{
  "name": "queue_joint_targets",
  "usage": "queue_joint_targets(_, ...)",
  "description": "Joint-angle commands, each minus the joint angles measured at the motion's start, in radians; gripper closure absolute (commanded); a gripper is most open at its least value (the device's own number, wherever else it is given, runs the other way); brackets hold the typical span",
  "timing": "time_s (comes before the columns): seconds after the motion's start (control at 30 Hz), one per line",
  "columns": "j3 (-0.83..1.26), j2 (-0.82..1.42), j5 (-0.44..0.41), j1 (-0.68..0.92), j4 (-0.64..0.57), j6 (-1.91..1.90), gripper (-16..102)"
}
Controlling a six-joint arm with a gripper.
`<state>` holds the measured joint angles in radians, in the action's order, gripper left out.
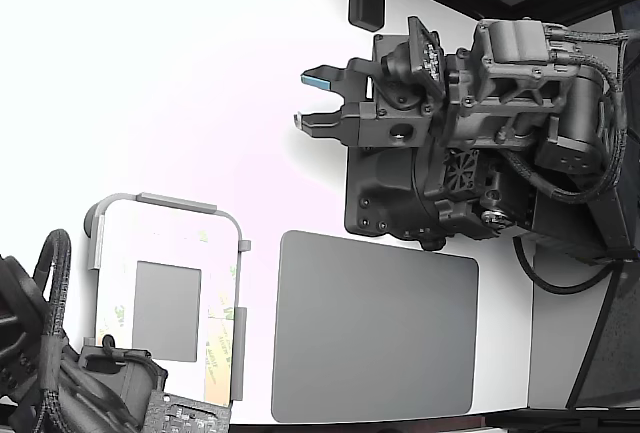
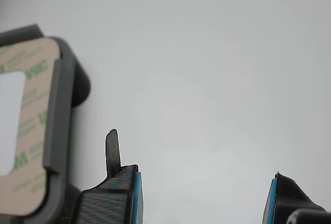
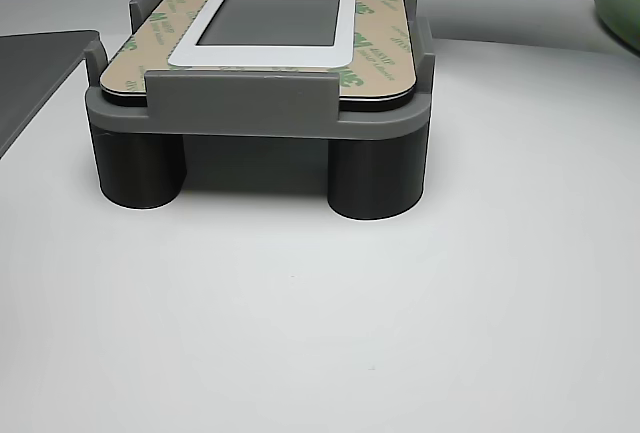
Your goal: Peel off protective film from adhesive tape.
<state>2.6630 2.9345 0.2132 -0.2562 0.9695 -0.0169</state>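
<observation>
Blue-padded fingertips (image 2: 135,198) of the gripper (image 1: 318,100) stood well apart, holding nothing. It hovered over the bare table (image 1: 150,73), while the protective film (image 1: 216,353) lay along the panel's (image 1: 165,238) edge in the grey fixture (image 1: 175,203), toward the exterior view's lower left.

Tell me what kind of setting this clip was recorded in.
Probably a lab or assembly test bench: a plain white table, a grey fixture on round legs holding a panel with tan protective film, and an open gripper above the table.
</observation>
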Motion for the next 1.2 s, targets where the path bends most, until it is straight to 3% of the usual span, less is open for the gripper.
queue_joint_targets(0.0,0.011,0.021,0.146,0.054,-0.044,1.663,98)
queue_joint_targets(0.23,0.011,0.021,0.120,0.054,-0.061,1.649,98)
queue_joint_targets(0.47,0.011,-0.032,0.078,0.054,-0.179,1.663,98)
queue_joint_targets(0.77,0.011,-0.319,0.195,0.097,-0.459,1.694,98)
queue_joint_targets(1.0,-0.121,-0.537,0.089,0.275,-0.491,1.732,98)
queue_joint_targets(1.17,-0.284,-0.678,-0.083,0.457,-0.394,1.721,98)
